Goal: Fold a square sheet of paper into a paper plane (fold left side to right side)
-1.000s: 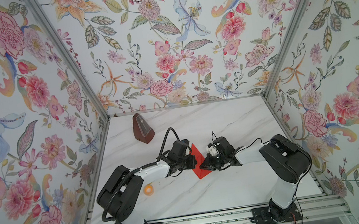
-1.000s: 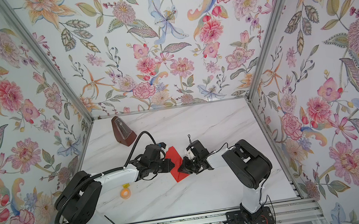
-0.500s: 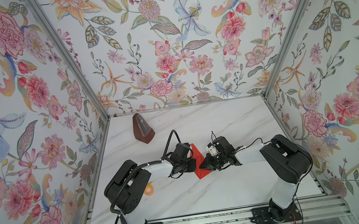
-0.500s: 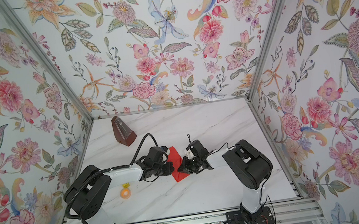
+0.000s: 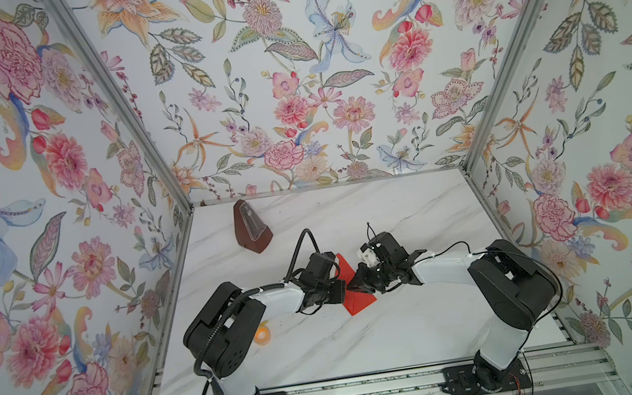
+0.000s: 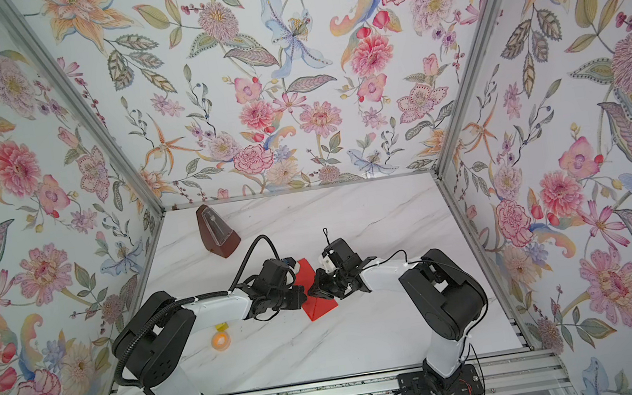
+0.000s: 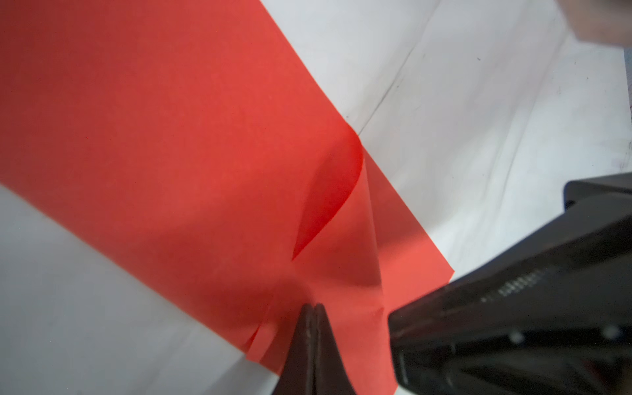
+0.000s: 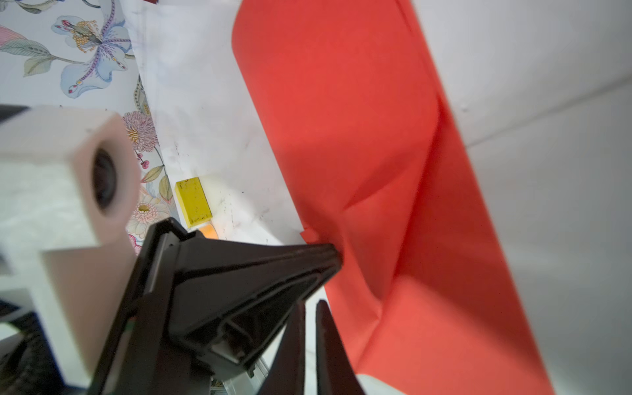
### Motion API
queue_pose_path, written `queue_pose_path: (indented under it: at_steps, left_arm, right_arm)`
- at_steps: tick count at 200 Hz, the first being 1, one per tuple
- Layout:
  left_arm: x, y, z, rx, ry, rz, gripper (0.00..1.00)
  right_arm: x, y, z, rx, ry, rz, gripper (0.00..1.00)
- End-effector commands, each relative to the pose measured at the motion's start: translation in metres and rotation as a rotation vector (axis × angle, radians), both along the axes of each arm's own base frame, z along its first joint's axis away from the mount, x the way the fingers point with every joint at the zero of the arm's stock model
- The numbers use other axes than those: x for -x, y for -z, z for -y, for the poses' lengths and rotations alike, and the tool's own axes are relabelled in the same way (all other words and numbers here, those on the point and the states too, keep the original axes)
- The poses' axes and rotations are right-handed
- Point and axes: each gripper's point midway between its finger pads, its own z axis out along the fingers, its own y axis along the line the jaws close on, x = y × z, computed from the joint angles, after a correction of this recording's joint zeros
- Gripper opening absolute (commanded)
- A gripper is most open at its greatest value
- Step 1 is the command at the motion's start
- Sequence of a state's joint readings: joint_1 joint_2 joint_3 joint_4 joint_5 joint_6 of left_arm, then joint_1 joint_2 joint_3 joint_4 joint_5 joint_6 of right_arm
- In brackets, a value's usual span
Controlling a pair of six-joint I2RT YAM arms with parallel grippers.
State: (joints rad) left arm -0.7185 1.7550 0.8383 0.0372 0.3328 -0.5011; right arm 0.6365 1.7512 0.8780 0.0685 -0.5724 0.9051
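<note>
The square sheet of paper (image 5: 359,302) (image 6: 318,307) is bright red. It lies folded on the white table between my two grippers, and one layer bulges up along the crease (image 7: 328,191). The left gripper (image 7: 313,306) (image 5: 339,287) is shut and its tips press down on the paper near one edge. The right gripper (image 8: 309,304) (image 5: 351,285) sits just off the paper's edge (image 8: 393,307). Only a thin slit shows between its fingers, with nothing in it. It almost touches the left gripper's fingers (image 8: 273,263). No paper plane shape shows.
A dark brown metronome (image 5: 252,227) (image 6: 218,232) stands at the back left. A small yellow block (image 8: 193,201) (image 6: 221,327) and an orange tape roll (image 5: 261,335) (image 6: 221,340) lie by the left arm's elbow. Flowered walls close in three sides of the table.
The left arm's elbow has swung a little to the right and its gripper has closed fully on top of the paper. The right gripper has lifted a little and the paper has hardly moved.
</note>
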Motion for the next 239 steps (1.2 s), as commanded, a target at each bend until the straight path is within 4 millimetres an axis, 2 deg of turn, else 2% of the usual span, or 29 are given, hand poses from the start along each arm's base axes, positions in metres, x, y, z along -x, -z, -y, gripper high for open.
queue_pose_path:
  at_steps: [1,42,83,185,208,239]
  left_arm:
    - [0.018,0.036,-0.029,-0.137,-0.012,-0.068,0.0]
    - [0.018,0.038,-0.031,-0.15,-0.017,-0.074,0.0]
    - [0.021,0.044,-0.036,-0.165,-0.019,-0.09,0.0]
    - [0.03,0.059,-0.035,-0.169,0.038,-0.125,0.0]
    - [0.031,0.058,-0.026,-0.147,0.117,-0.108,0.0]
    - [0.035,0.05,-0.008,-0.135,0.294,-0.044,0.0]
  right_arm:
    - [-0.002,0.009,-0.009,-0.009,-0.012,-0.025,0.09]
    - [0.004,0.035,-0.003,0.023,-0.012,-0.082,0.08]
    - [0.018,0.063,0.027,0.122,0.02,-0.136,0.07]
    - [0.062,0.082,0.069,0.224,0.026,-0.195,0.07]
    - [0.067,0.073,0.073,0.218,0.022,-0.182,0.06]
    - [0.049,0.028,0.061,0.141,-0.022,-0.049,0.07]
